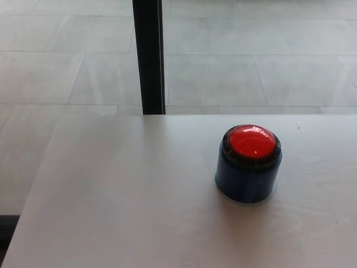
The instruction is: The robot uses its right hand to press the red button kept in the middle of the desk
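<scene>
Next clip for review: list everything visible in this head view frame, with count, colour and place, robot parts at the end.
button: one, red glossy dome, on top of its base, right of the desk's centre.
button base: one, dark blue cylinder with a black collar, standing upright on the desk.
desk: one, pale wood-grain top, fills the lower half of the picture.
post: one, black, upright behind the desk's far edge, left of centre.
floor: grey tiles, beyond and to the left of the desk.
robot's hands: neither left nor right in view.
</scene>
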